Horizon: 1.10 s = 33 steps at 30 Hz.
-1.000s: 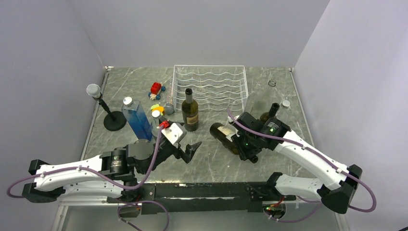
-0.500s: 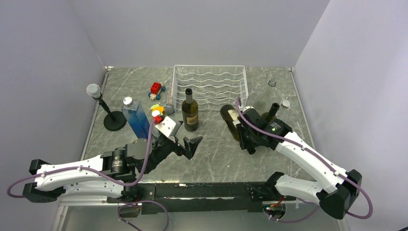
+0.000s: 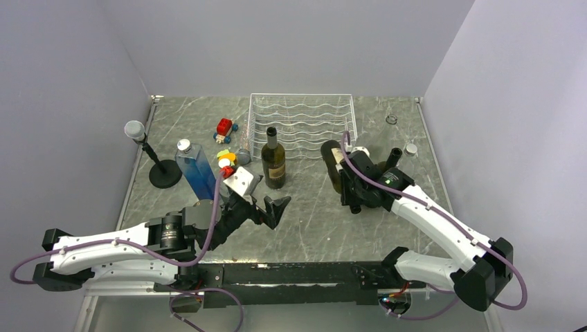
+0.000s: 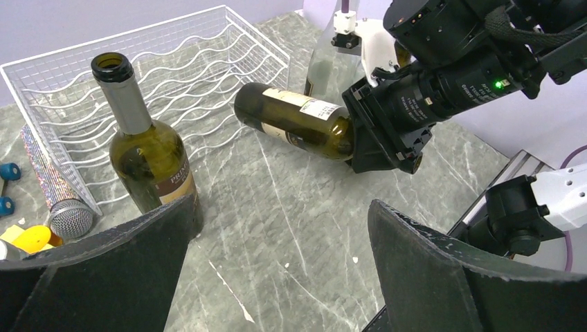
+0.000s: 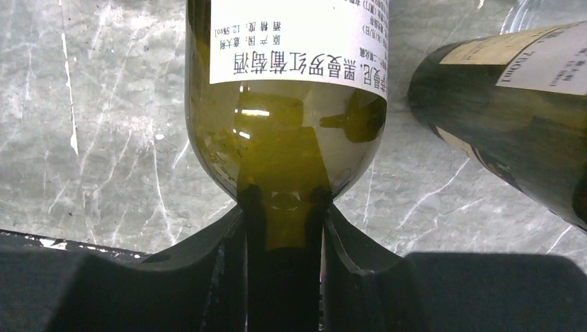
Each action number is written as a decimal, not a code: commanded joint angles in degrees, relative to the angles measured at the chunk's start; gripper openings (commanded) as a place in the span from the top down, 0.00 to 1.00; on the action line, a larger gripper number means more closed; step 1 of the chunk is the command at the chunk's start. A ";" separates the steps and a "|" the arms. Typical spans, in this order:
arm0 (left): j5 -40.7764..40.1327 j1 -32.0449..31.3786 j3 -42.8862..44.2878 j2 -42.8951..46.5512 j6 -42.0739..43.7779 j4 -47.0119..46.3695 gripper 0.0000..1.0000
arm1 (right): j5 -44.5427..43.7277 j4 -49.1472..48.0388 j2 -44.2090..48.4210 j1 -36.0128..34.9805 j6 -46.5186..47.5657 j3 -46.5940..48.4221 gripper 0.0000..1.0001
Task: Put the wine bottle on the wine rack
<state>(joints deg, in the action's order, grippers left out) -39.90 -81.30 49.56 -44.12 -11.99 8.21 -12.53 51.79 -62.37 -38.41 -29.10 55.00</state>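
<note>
Top view is bright and even under diffuse overhead light, with only soft short shadows on the grey veined marble tabletop (image 3: 304, 214), and everything is sharp. The left wrist view is crisp at centre with small glare spots on glass. Its own black fingers (image 4: 104, 277), from 4 to 8 o'clock, are dark and out of focus. In the right wrist view the dark green glass wine bottle with white label (image 5: 287, 138) is sharp, with mirror reflections and white highlights at centre, and the 6 o'clock edge is near-black and soft.
</note>
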 commanded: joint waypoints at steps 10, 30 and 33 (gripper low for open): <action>-4.79 0.13 1.62 -0.98 -3.53 1.33 0.01 | -4.31 -11.74 -2.31 0.86 -1.68 -1.17 1.00; -1.32 0.08 2.16 -1.49 -2.82 -0.63 0.01 | -15.26 -43.54 -3.83 0.88 -7.06 -18.22 1.00; -1.33 0.14 2.79 -2.35 -3.15 -0.32 0.01 | -16.68 -47.94 -5.51 0.93 -5.64 -19.37 1.00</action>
<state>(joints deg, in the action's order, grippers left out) -41.91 -81.28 49.78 -45.43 -14.70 9.26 -22.48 20.88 -67.48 -37.80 -35.62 35.35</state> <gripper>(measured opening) 0.994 0.386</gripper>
